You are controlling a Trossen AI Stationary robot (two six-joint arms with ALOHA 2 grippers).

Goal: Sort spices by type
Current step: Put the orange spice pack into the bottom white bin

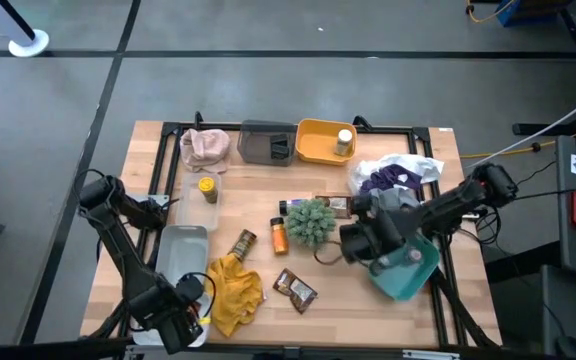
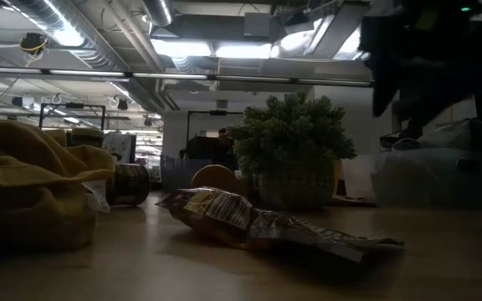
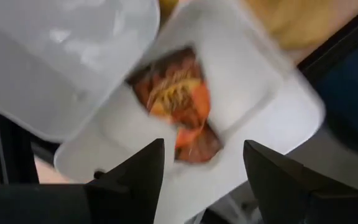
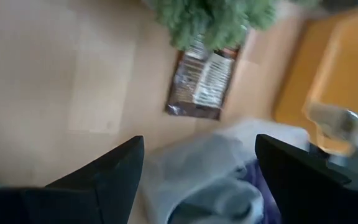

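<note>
Orange-brown spice packet [image 3: 178, 102] lies in white tray [image 3: 253, 81] at bench's near-left corner, left pincer [image 3: 204, 171] spread above, apparently just dropped there for sorting. Right pincer [image 4: 197, 180] wide apart, empty, hovering beside plant ball [image 1: 310, 221].

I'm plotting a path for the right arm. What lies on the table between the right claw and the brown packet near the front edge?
In the high view, only bare wood lies between the right claw and the brown packet.
</note>
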